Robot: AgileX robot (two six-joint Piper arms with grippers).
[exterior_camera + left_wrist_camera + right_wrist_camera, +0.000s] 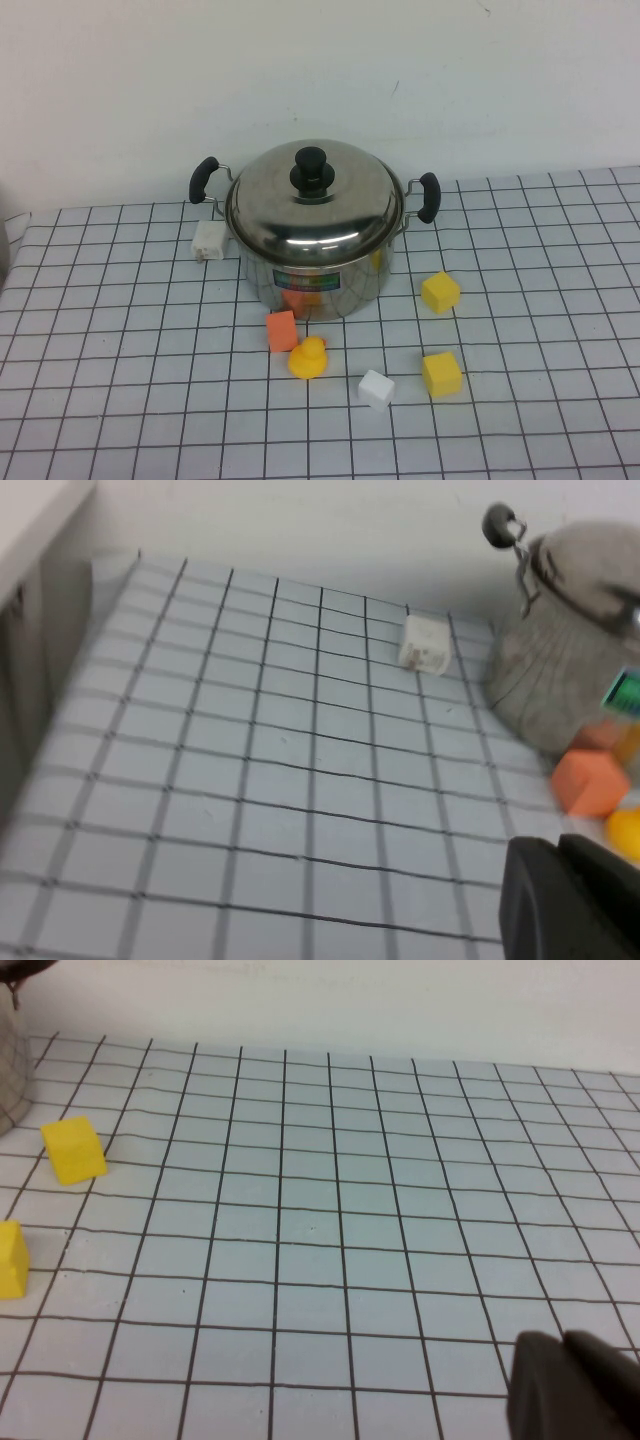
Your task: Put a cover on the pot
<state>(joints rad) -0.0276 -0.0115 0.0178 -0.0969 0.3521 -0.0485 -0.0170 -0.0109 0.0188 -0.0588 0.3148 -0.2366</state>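
Steel pot (black handles), black-gridded white table

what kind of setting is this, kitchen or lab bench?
Likely a lab test bench: grid-lined table, blank white wall, lidded pot among foam blocks. Left gripper and right gripper sit off to the sides.

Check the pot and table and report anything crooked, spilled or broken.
Nothing stands out. The domed steel lid sits level on the shiny steel pot. Both grippers, left and right, hang well above bare grid cloth, away from it.
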